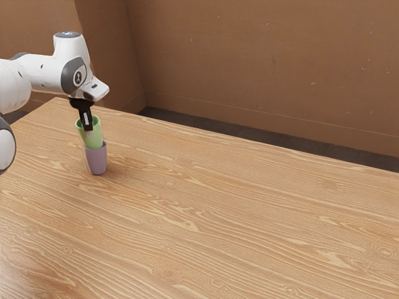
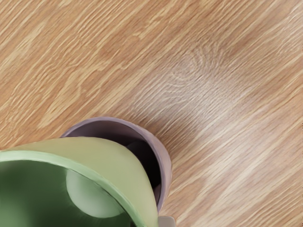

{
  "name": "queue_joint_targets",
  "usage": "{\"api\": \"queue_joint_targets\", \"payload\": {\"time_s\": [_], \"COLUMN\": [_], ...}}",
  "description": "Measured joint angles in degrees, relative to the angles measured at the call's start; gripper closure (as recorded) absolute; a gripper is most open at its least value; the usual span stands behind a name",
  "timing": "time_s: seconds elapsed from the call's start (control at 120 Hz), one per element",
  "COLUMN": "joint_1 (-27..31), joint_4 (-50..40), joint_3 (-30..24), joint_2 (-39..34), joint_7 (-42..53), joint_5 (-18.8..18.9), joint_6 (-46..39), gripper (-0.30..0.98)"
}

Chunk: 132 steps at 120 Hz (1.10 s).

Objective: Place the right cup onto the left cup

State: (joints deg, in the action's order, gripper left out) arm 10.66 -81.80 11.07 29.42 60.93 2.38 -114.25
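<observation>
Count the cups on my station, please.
2. The purple cup stands upright on the wooden table; the green cup is tilted over the purple one's mouth. The green one covers part of that opening, so anything deeper inside may be hidden.

Brown walls (image 1: 262,62) rise beyond a dark floor (image 1: 249,133) and wood-grained table (image 1: 249,212).

Text: none legible | round mark (image 1: 78,76) on arm (image 1: 45,73): possibly logo, unreadable

Grn cup (image 1: 95,141), tilted, at mouth of upright prpl cup (image 1: 96,161) on tbl (image 1: 237,212).
</observation>
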Motion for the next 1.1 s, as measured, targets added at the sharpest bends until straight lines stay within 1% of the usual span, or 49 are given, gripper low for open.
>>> {"api": "queue_joint_targets", "payload": {"time_s": [0.425,0.6,0.717,0.808,0.925,0.992,1.1], "joint_1": [0.1,-0.3,-1.5,-3.8,-7.9,-9.4,-10.4], "joint_4": [-1.4,-1.4,-2.3,-4.7,-6.4,-6.4,-6.0], "joint_3": [0.0,0.0,0.0,0.0,0.1,0.2,0.4], "joint_2": [-0.6,-1.3,-4.7,-9.1,-14.7,-16.2,-16.7], "joint_7": [0.3,0.0,-0.3,-0.9,-1.5,-1.7,-1.8], "joint_5": [0.0,0.2,0.5,0.6,0.7,0.7,0.7], "joint_6": [0.0,0.4,1.2,2.5,5.8,8.0,11.0], "gripper": [0.79,0.4,0.23,0.15,0.09,0.06,0.04]}}
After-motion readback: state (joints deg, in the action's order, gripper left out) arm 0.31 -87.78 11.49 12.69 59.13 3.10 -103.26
